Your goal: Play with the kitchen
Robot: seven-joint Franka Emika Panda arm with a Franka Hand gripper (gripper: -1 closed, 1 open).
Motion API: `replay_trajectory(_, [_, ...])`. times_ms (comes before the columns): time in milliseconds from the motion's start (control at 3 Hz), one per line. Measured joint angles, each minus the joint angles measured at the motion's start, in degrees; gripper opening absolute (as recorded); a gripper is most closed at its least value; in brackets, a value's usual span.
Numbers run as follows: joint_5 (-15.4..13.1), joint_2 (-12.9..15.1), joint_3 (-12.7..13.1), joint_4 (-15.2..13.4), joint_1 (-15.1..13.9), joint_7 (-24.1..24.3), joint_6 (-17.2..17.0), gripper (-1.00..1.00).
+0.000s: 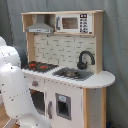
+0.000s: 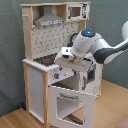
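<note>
Hand [image 2: 70, 59] sits in front of the kitchen [image 2: 50, 60] worktop's edge, by the knobs, in the second exterior view, fingers facing mostly down; can't tell if they're apart or together. To its left: black-red hob [image 2: 46, 60], grey hood [image 2: 48, 19] above. Below it, oven door [image 2: 69, 102] hangs open. Arm [image 2: 107, 50] covers the sink side to its right. In the first exterior view the hand is out of sight; white arm [image 1: 14, 90] blocks the kitchen's lower left. Hob [image 1: 41, 65], sink [image 1: 73, 74], black tap [image 1: 85, 59], microwave [image 1: 74, 23] visible.
</note>
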Motion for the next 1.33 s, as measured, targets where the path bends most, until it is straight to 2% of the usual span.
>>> replay_trajectory(333, [5.0, -1.8, 0.0, -0.1, 2.2, -0.2, 2.4, 1.0])
replay_trajectory(667, [6.9, -3.0, 0.0, -3.7, 5.5, 1.7, 4.7, 1.0])
replay_trajectory(1000, [6.3, -4.5, -0.1, -6.1, 9.2, 4.8, 7.1, 1.0])
replay_trajectory(1333, [2.6, -6.0, -0.3, -6.1, 11.5, 9.0, 7.6, 1.0])
